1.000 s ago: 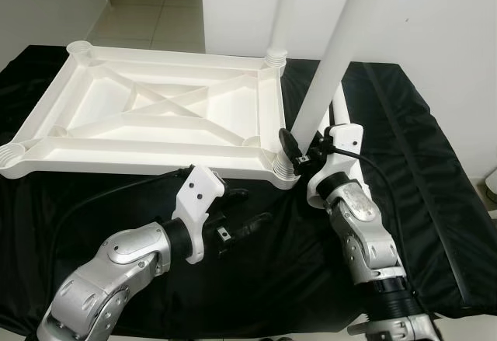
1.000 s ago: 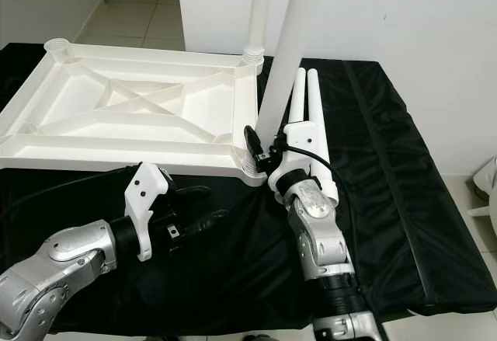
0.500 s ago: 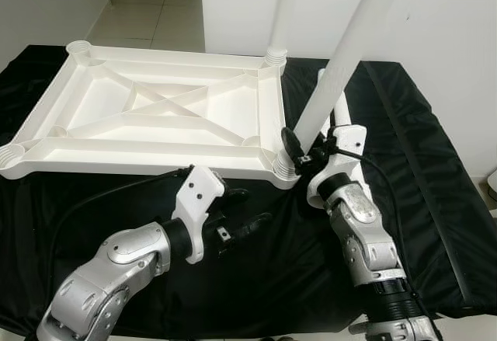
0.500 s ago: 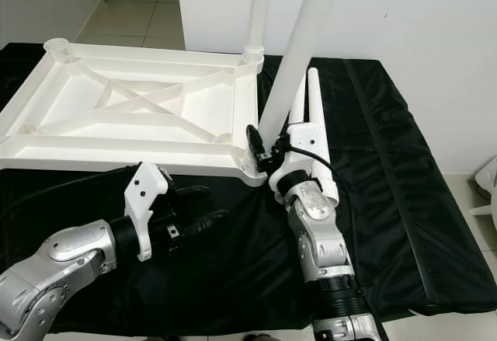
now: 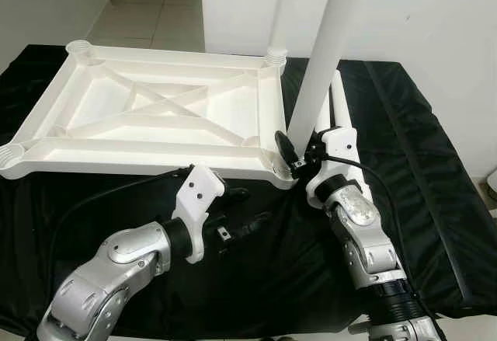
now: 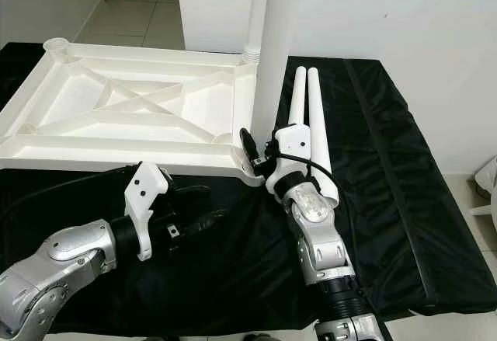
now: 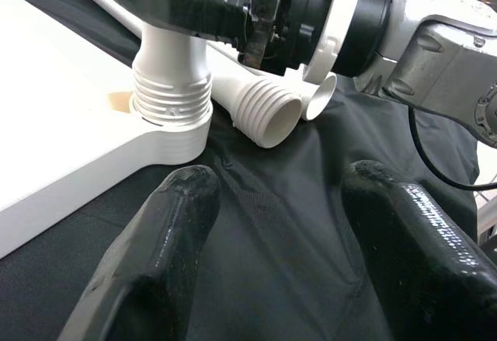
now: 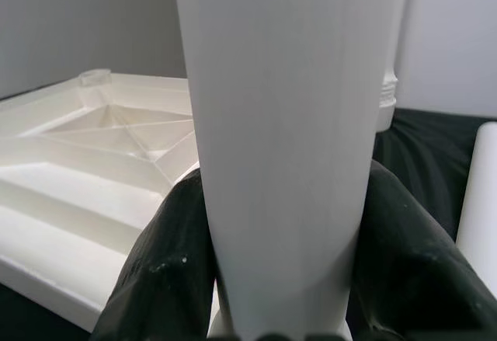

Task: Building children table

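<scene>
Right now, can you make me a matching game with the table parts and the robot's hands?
Things:
1. table top
2. held table leg
3. two spare legs
4. left gripper

States:
A. open, hovering over the black cloth
B. lying side by side on the black cloth
C. upside down, ribs facing up
D. standing upright in the near corner socket, clamped by the right gripper

Pairs: 1-C, 2-D, 3-B, 4-A
</scene>
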### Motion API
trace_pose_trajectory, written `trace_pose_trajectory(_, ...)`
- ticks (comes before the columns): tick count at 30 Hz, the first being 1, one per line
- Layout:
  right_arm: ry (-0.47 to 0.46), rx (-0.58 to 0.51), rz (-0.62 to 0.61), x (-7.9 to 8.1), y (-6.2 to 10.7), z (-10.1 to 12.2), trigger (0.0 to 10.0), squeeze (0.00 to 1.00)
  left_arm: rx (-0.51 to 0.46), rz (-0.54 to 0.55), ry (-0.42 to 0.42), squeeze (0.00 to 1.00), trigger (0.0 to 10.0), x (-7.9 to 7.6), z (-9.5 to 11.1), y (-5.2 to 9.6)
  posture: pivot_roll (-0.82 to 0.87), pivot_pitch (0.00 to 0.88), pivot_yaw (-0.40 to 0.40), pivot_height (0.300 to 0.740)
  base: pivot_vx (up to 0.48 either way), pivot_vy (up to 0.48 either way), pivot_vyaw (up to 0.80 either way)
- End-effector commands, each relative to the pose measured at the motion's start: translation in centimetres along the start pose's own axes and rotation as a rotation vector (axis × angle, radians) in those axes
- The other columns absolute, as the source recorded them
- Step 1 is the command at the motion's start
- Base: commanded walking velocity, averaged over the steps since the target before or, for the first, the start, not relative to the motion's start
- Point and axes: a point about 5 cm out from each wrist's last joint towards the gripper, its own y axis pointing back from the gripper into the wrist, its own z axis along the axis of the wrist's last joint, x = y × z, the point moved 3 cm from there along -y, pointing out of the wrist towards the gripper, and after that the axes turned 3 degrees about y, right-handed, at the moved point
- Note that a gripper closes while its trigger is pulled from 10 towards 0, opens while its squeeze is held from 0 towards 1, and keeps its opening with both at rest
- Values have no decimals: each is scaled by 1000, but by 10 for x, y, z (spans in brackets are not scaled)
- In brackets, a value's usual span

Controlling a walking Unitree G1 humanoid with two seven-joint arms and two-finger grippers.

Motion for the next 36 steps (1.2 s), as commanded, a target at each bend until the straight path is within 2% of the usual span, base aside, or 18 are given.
trace_pose_trajectory(1,-80,255,-47,-4,17,-56,10000,0,5,-13,8,0,10000,-3,-1,0,-9,154,-8,740,0,0,0)
trace_pose_trajectory(2,-112,274,-67,-6,16,-58,10000,0,6,-13,6,0,10000,-3,-1,0,-9,154,-8,740,0,0,0)
trace_pose_trajectory(6,-121,287,-72,-8,14,-58,10000,0,4,-17,9,0,10000,-4,-1,-1,-9,154,-8,740,0,0,0)
trace_pose_trajectory(13,-78,281,-65,-9,14,-58,10000,0,5,-14,6,0,10000,-4,-1,-1,-8,155,-11,740,0,0,0)
trace_pose_trajectory(36,-58,230,-73,-3,25,-55,10000,0,5,-13,7,0,10000,-3,-1,-2,-15,154,-10,740,0,0,0)
